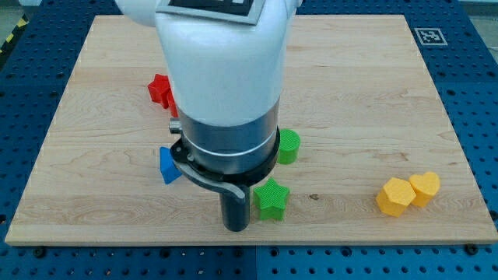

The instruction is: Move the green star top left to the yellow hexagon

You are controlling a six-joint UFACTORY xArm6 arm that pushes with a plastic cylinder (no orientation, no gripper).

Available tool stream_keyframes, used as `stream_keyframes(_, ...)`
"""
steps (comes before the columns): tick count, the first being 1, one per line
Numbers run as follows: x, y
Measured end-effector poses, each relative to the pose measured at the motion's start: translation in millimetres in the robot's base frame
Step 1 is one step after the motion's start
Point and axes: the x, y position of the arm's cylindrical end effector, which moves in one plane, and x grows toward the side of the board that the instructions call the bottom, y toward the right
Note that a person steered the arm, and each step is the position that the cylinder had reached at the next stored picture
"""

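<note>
The green star (272, 199) lies on the wooden board (350, 93), near the middle of its lower edge. The yellow hexagon (394, 196) lies far to the star's right, near the board's lower right, touching a yellow heart (426, 187) on its right. My tip (236, 229) is at the lower end of the dark rod, just left of the green star and slightly below it, very close to or touching its left side. The white arm body hides the board above the rod.
A green round block (289, 146) sits just above the star, partly behind the arm. A blue block (168, 165) and a red block (160, 89) lie at the arm's left, both partly hidden. A marker tag (430, 36) sits at the board's top right corner.
</note>
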Motion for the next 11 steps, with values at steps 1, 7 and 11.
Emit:
stream_keyframes(1,-1.7,9.5)
stream_keyframes(7,-46.0,47.2)
stream_keyframes(11,-56.5,122.6)
